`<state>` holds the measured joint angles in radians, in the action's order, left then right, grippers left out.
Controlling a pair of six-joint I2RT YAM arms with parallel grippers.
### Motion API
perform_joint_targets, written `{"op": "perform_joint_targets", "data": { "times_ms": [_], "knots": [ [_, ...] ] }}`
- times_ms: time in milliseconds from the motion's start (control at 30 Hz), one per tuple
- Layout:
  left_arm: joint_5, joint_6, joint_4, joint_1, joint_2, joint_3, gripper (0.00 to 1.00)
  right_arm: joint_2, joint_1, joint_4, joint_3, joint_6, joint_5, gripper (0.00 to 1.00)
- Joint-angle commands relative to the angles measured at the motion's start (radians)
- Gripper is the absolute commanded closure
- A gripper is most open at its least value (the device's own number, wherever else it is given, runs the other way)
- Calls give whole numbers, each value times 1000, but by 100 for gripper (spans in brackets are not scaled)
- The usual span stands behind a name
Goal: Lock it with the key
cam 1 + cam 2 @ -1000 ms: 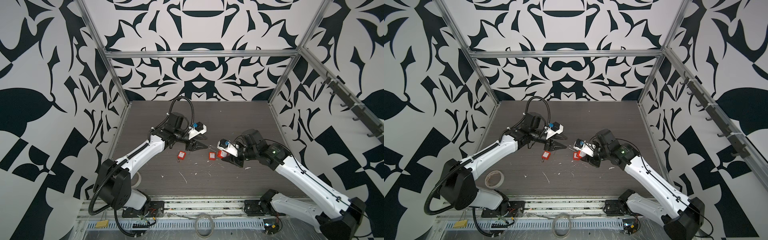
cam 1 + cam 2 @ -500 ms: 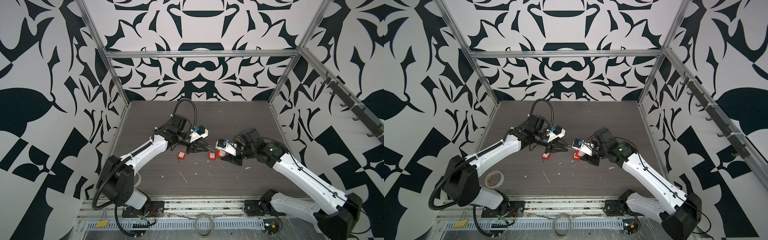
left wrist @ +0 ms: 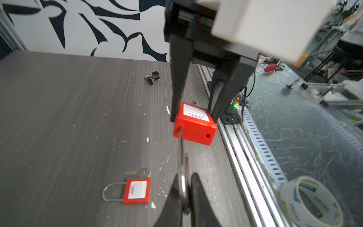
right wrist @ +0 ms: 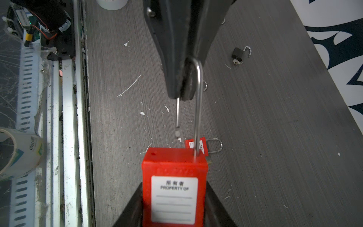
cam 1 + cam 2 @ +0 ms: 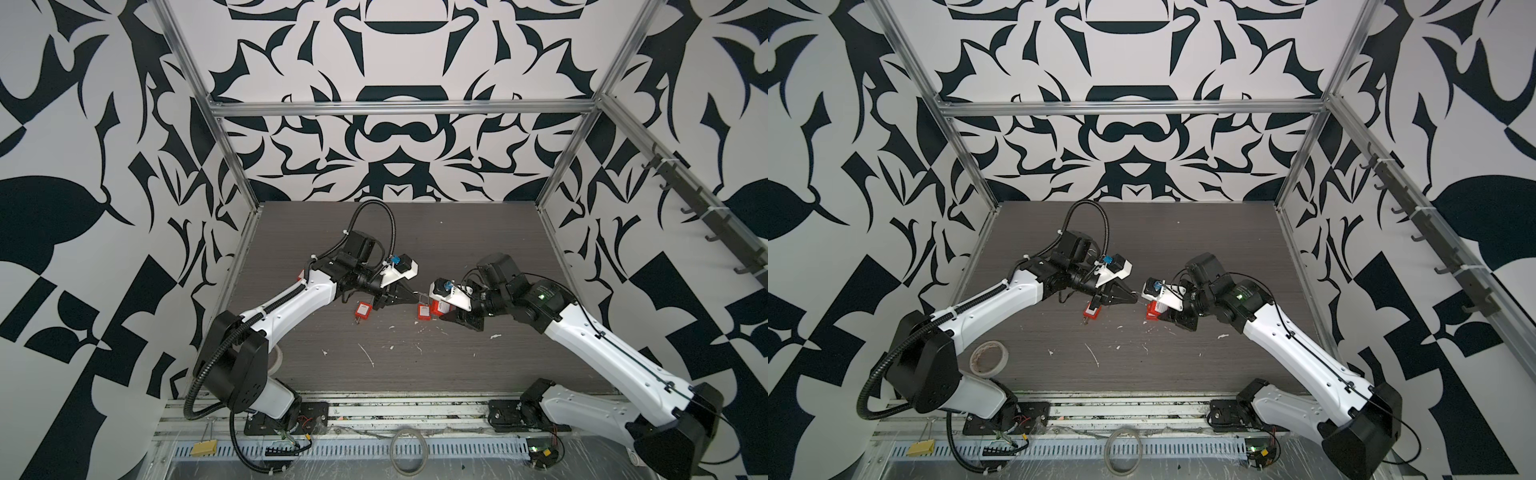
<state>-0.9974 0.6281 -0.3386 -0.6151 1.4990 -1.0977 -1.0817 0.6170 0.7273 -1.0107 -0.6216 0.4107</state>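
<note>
Padlock [image 4: 173,167] (labelled "PROPERTY OF") sits clamped in right gripper [image 3: 193,118] while left gripper [image 4: 183,92] pinches its shackle [image 4: 198,110].

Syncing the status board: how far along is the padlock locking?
Done: right gripper clamps the red padlock body; left gripper is shut on its shackle. In hand: shackle open, free end outside the body. Left: seat the shackle, then the key step; a key lies by a second padlock on the table.
</note>
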Motion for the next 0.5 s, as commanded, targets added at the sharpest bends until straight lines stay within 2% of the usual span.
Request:
{"op": "perform_joint_targets", "data": {
  "times_ms": [0,33,133,200,233,367,467],
  "knots": [
    [-55,-7,-8,-17,-6,-16,100,-12,4,-3,-67,3,10,62],
    [-60,-19,9,-17,-9,-10,100,-21,6,15,-81,2,13,52],
    [-65,-35,30,-17,-21,2,100,-32,4,79,-122,-21,24,38],
    [-69,-38,33,-17,-34,8,100,-30,7,128,-145,-22,60,23],
    [-71,-40,36,-17,-45,14,100,-29,4,145,-155,-11,64,18],
    [-84,-58,77,-18,-92,54,100,-29,4,199,-182,4,66,17],
    [-84,-62,97,-21,-120,82,100,-33,4,213,-176,8,54,21]
  ]
}}
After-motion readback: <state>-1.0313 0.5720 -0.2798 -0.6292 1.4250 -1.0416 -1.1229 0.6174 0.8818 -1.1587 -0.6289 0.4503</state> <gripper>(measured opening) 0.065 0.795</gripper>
